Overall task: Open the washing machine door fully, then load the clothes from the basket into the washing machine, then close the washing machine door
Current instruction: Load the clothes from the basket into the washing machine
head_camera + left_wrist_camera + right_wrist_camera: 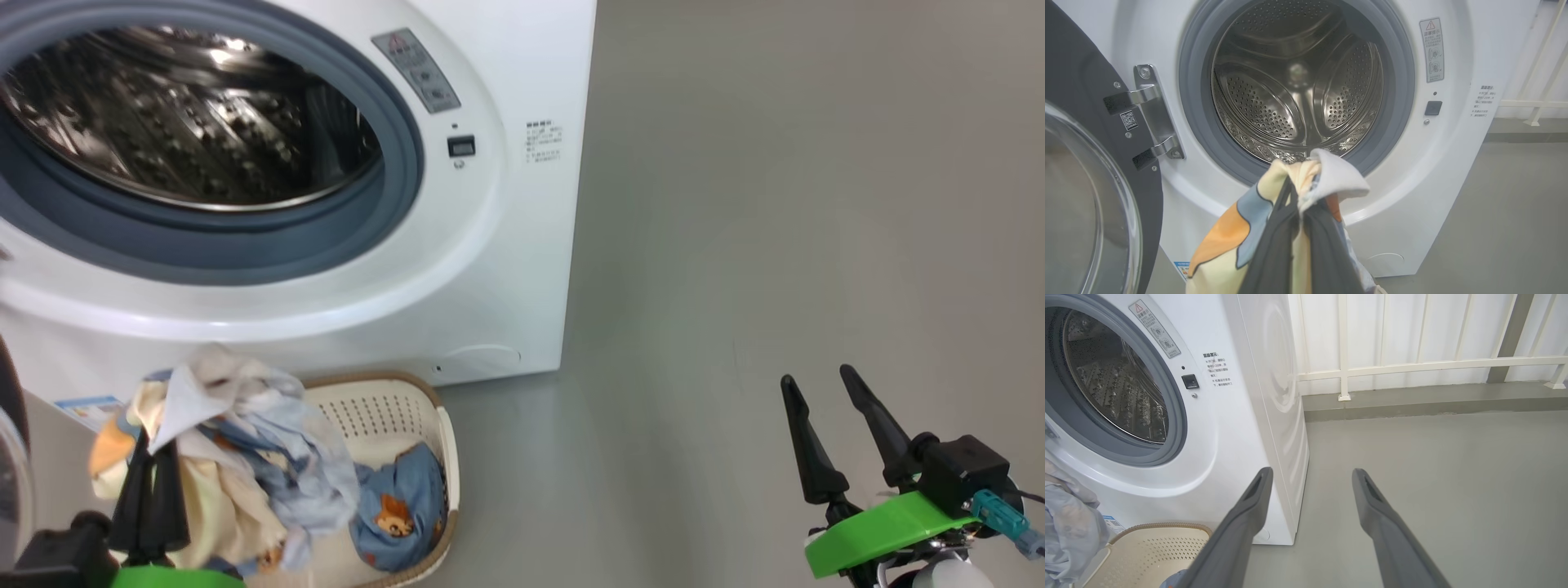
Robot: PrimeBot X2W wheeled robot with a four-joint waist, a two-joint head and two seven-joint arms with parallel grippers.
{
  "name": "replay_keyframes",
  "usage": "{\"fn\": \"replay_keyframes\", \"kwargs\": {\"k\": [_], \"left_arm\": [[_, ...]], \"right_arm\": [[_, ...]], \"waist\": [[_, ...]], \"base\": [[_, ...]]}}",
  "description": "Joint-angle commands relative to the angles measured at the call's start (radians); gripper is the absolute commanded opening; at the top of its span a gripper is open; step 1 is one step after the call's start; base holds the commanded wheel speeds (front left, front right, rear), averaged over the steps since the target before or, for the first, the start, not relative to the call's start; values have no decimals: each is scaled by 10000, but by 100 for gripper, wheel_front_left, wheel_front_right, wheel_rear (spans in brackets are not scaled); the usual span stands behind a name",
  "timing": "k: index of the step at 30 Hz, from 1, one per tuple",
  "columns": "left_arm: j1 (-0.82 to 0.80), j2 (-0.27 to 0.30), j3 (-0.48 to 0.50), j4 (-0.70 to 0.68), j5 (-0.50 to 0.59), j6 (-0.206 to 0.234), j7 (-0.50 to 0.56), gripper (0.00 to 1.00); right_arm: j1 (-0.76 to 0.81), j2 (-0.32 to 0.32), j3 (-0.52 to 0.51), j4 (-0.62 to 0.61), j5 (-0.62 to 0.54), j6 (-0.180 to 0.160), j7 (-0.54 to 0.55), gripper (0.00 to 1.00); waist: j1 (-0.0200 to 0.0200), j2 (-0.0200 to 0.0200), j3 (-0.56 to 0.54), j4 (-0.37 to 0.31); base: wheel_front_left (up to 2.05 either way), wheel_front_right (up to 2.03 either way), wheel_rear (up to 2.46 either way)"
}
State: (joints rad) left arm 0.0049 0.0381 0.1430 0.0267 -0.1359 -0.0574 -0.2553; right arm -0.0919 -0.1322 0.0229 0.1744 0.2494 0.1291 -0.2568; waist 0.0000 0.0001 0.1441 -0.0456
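Head view: my left claw (1300, 200) pinches a cream, blue and orange garment (1229, 241) over the cream plastic basket (384, 408), where one blue garment (400, 506) lies. My right claw (818, 377) hangs wide, empty. Next I push this one into the bare steel drum (1298, 81) of the big white washing machine (522, 269); its black round door (1081, 102) stands open.

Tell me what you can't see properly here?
Left wrist view: the clothes cover the left gripper tips.
Head view: clothes hide part of the basket bottom; the washing machine print is too tiny to read.
Left wrist view: the washing machine door runs off the left edge.
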Motion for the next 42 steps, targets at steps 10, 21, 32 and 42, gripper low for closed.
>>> {"fn": "replay_keyframes", "kwargs": {"k": [10,21,32,42], "left_arm": [[679,124,36,-753,-200,424,-64,0],[582,123,63,-553,-523,522,-64,0],[-941,164,189,214,-453,162,-64,0],[-3975,1071,363,1826,33,-367,-65,0]], "right_arm": [[254,-47,283,-201,88,16,-49,100],[248,32,251,-262,140,16,-49,100],[-23,90,253,-306,213,16,-49,100],[-449,161,475,-406,154,16,-49,100]], "waist": [[0,-1,-939,166],[0,-1,-740,149],[0,-1,143,-107],[0,-1,1174,-595]], "base": [[0,0,0],[0,0,0],[0,0,0],[0,0,0]]}}
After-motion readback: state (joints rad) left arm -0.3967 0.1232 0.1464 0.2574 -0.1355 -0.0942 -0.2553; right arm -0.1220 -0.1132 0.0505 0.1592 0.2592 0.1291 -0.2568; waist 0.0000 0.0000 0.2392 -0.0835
